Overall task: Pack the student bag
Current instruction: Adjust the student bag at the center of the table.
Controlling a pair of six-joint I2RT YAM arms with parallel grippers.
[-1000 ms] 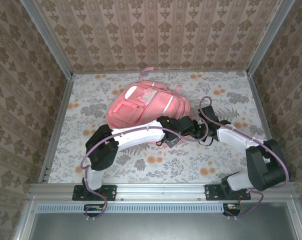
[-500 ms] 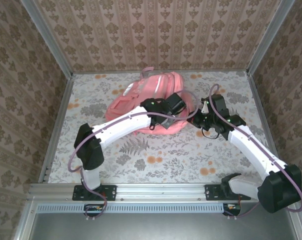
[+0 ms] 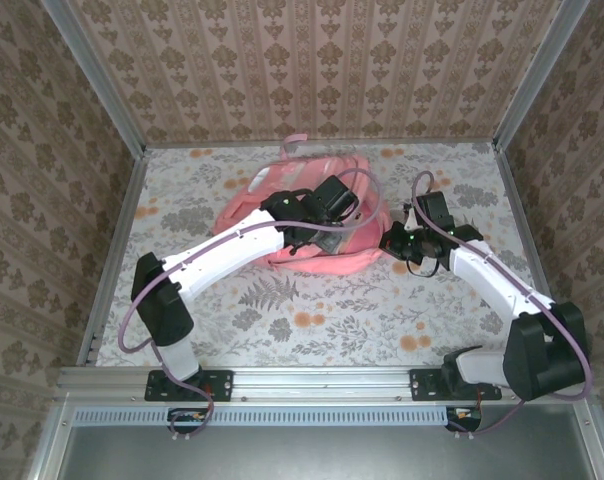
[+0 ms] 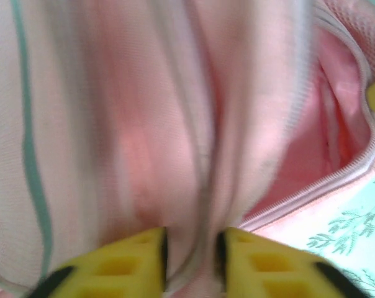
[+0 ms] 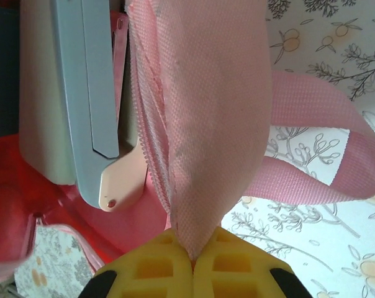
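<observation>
The top external camera looks down from above and behind the arm bases, taking in the whole table point(image 3: 312, 320) to its far edge. The wrist cameras look along the left gripper point(image 4: 190, 251) and right gripper point(image 5: 192, 257), very close against the student bag point(image 3: 327, 255), which all three views share.

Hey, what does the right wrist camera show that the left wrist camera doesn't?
Right wrist view: the right gripper shut on a flap of the large pink fabric backpack, a looped pink woven strap, and a flat grey-blue and beige object beside the flap.
Left wrist view: the left gripper, its fingers apart with blurred fabric between them, and a thin teal stripe on pale fabric.
Both: pink backpack fabric, yellow fingers, the floral-print table.
</observation>
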